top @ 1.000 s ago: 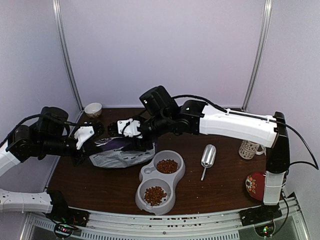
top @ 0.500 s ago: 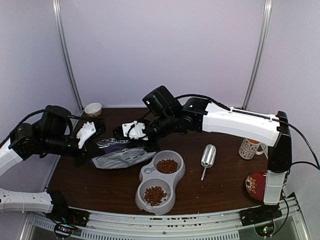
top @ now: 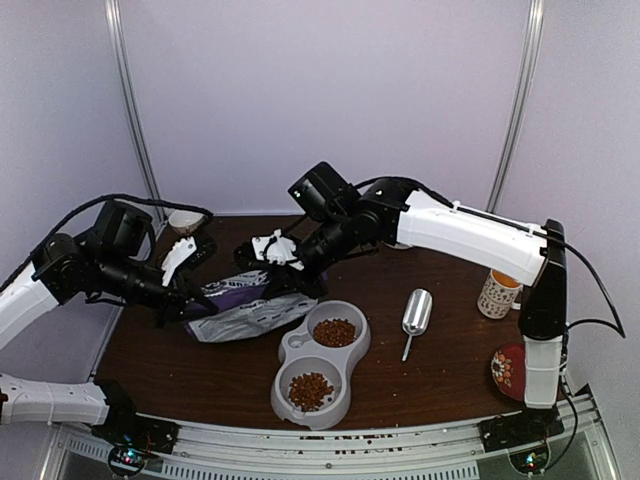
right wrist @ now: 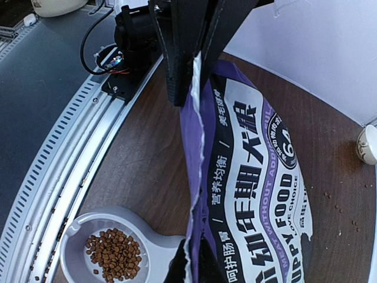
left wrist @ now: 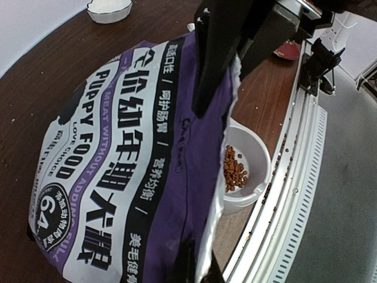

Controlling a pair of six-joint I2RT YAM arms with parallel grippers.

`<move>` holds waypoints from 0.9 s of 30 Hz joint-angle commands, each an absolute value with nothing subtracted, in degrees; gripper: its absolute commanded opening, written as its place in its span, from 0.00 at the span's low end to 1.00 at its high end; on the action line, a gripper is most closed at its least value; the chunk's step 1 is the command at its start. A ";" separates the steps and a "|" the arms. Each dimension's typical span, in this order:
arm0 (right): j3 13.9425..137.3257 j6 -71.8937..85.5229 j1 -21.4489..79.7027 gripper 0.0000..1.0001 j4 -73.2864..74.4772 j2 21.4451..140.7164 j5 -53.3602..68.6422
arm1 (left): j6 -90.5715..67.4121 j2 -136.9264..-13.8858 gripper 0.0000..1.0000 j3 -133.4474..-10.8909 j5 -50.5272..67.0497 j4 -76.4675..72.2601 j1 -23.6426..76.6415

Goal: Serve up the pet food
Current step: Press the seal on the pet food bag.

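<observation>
**Top view**
- Bag: the purple bag [top: 250, 305] was stretched between the two grippers, at 10 o'clock from the grey double bowl [top: 280, 395].
- Pet food: kibble [top: 334, 332] sat in a heap in each of the bowl's two cups. Contents of the bag could not be seen.
- Left gripper [top: 197, 296]: clamped on the bag's 9 o'clock end.
- Right gripper [top: 292, 280]: clamped on the bag's 2 o'clock end.
- Scoop: the metal scoop [top: 415, 315] lay flat on the table [top: 200, 370], at 3 o'clock from the far cup and apart from it.
- Other items: mug [top: 497, 293] near the 3 o'clock edge, small white bowl [top: 185, 217] in the 11 o'clock corner.

**Left wrist view**
- Left fingers [left wrist: 215, 53]: pressed together on the bag's edge, with the film pinched between them.
- Bag: printed face towards the camera, "PUPPY FOOD" legible.
- Pet food: one cup with kibble showed at 3 o'clock from the bag, partly hidden behind the bag's edge.

**Right wrist view**
- Right fingers [right wrist: 182, 41]: pinched shut on the bag's white-lined edge at 6 o'clock.
- Pet food: a cup with kibble lay at 7 o'clock from the bag.
- Table: small specks at 4 o'clock, too small to identify.
</observation>
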State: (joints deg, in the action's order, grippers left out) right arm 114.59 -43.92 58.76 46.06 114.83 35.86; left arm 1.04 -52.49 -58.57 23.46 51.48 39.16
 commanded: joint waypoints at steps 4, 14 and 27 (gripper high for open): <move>122.14 -44.26 55.85 0.00 55.34 117.51 45.13 | -6.08 -54.66 0.00 -60.45 42.58 52.33 32.21; 123.84 -44.31 53.09 0.00 57.33 118.46 56.45 | -10.89 -57.39 0.00 -60.74 52.81 50.10 30.02; 113.62 -33.67 57.75 0.67 38.28 112.30 45.03 | -5.80 -57.07 0.00 -59.81 47.57 51.24 29.98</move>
